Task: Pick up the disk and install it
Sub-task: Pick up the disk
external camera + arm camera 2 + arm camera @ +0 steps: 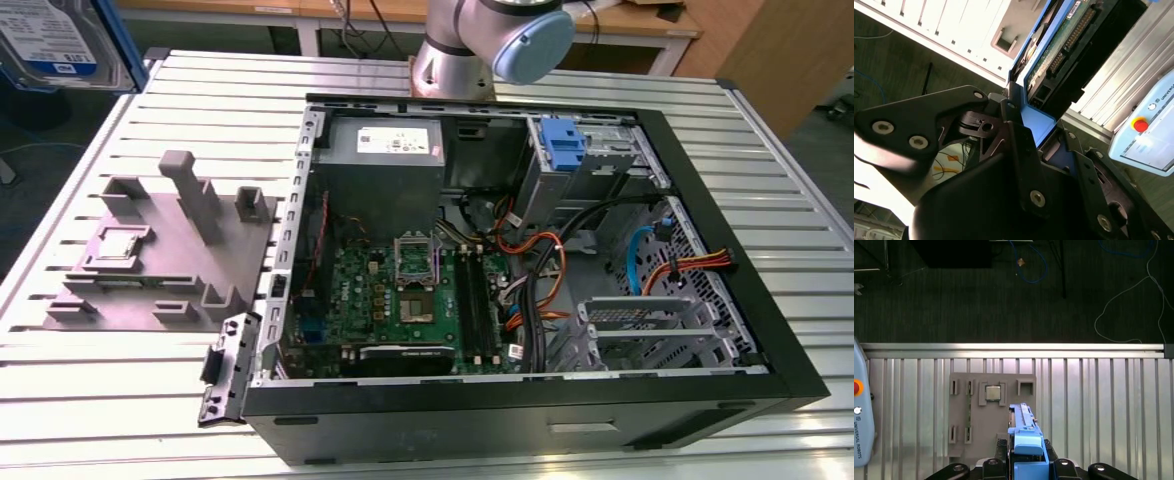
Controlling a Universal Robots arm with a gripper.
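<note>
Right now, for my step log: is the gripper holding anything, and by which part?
Yes: the gripper holds the disk, clamped on one end of its blue carrier.

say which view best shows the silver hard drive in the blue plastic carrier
Second wrist view: the hard drive is close, circuit board and carrier plain. Exterior view crops its labelled face; first wrist view sees it edge-on.

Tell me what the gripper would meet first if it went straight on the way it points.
Probably the grey fixture plate: in the first wrist view the gripper, shut on the disk, points toward it, though depth is unclear.
</note>
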